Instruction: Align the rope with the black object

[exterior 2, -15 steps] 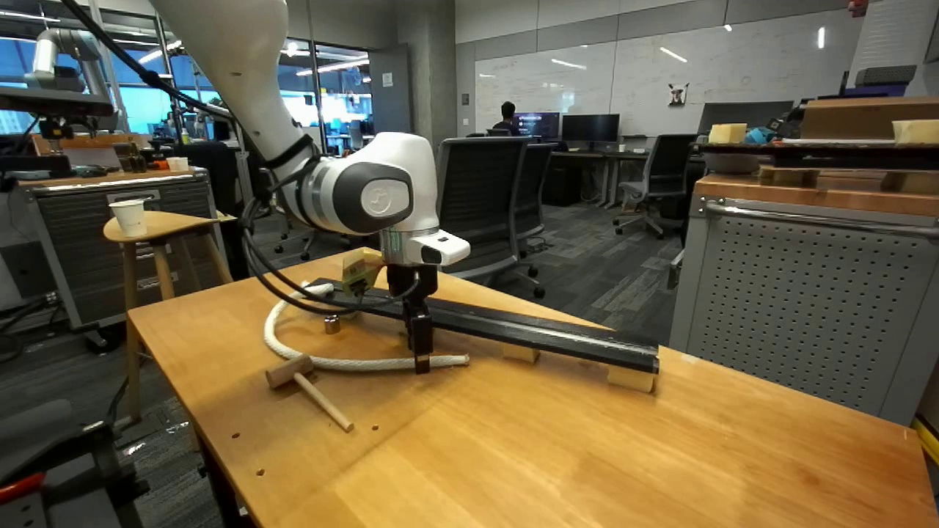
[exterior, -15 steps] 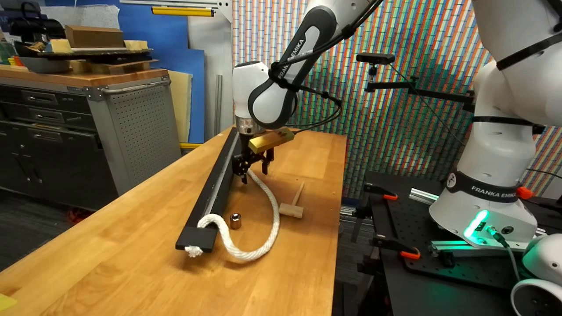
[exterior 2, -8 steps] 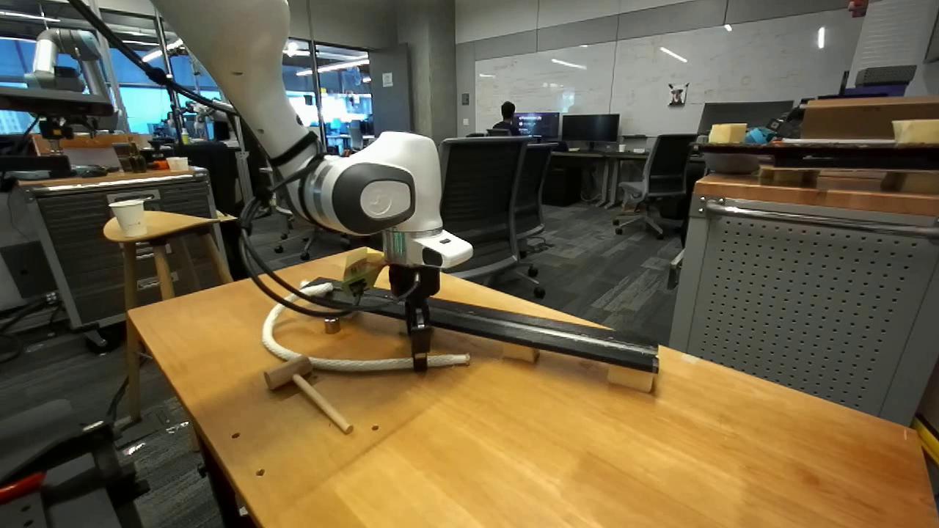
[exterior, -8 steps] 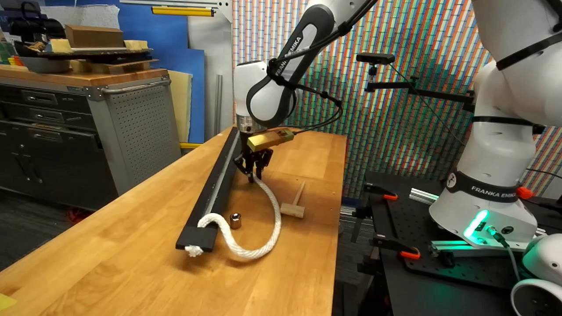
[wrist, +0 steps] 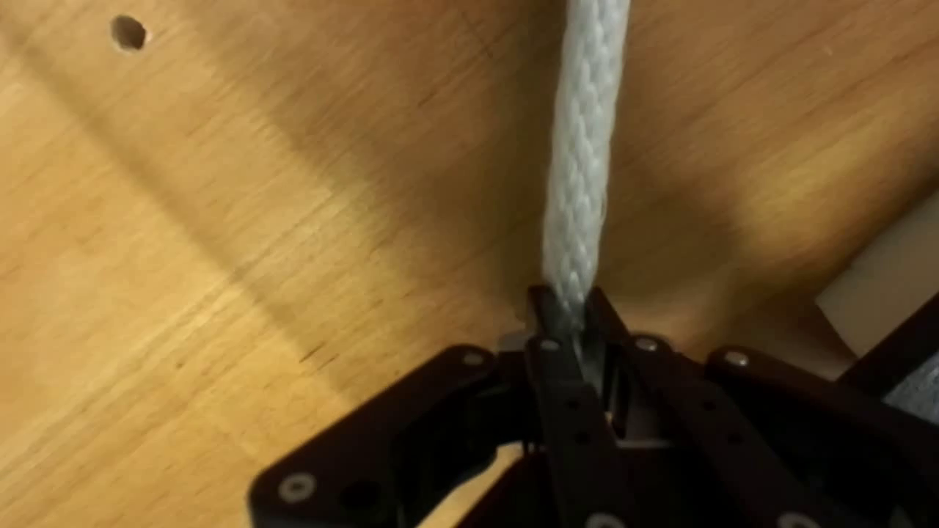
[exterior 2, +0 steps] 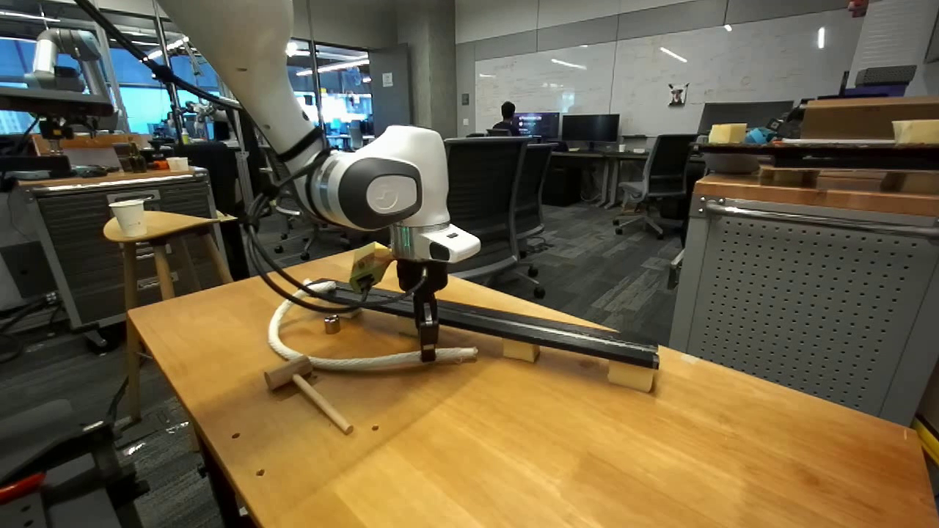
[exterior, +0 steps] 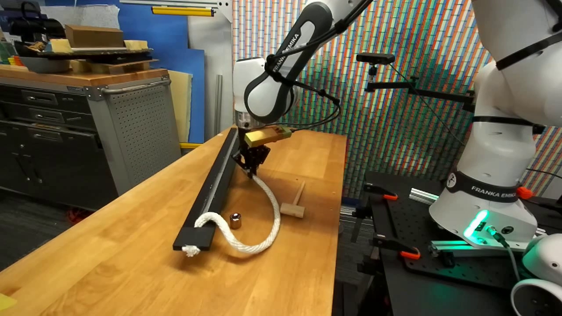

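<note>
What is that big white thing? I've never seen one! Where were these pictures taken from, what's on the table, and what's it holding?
It's a robot arm. The gripper at its end grabs things. Two pictures look at the table from different spots away from the arm; the close-up looks down from the arm's wrist. On the table are a long black bar resting on small blocks, a wooden mallet and a little metal thing. The gripper is pinching a white rope near one end. The rope curves around to the black bar, where its frayed other end pokes out. The job is lining the two up.
</note>
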Robot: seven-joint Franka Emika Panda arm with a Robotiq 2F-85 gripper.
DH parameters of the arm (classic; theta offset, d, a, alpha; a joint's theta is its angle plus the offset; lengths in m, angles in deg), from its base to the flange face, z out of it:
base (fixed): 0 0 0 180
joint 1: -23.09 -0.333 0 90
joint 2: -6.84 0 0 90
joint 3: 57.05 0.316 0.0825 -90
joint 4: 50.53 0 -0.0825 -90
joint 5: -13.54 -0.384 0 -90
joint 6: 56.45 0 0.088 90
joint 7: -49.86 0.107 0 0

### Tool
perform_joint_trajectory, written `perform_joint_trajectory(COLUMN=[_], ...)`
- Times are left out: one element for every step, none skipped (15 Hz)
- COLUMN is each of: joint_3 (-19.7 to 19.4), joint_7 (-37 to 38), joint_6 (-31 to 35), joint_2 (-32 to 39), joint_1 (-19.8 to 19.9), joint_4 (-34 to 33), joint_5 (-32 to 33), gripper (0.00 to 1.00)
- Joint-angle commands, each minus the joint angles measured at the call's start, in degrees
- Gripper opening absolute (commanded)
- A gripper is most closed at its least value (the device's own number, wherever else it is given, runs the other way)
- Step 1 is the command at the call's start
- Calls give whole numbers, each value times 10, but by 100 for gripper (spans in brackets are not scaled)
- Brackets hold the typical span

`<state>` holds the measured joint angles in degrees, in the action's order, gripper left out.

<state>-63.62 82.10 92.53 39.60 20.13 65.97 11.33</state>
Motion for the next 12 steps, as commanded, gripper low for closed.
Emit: perform_joint_trajectory(joint_3=[-21, -27, -33, -41, -47, -51, -54, -56, -59, -59, -60, -61], joint_7=[-2, 1, 4, 7, 9, 8, 8, 8, 9, 9, 10, 12], joint_6=[-7, -17, -23, -28, -32, -36, -44, -53, -62, -72, -85, -96], joint_2=[-11, -15, -20, -27, -30, -36, -42, -48, -53, -57, -61, -63], joint_1=[-5, -6, -7, -9, -10, -10, -8, -6, -6, -3, -1, 1], joint_4=[-18, -24, -30, -35, -43, -49, -56, -63, -70, -78, -87, -95], joint_5=[-6, -4, -1, 4, 7, 10, 11, 12, 16, 17, 17, 17], gripper=[3, 3, 3, 3, 3, 3, 3, 3, 3, 3, 3, 3])
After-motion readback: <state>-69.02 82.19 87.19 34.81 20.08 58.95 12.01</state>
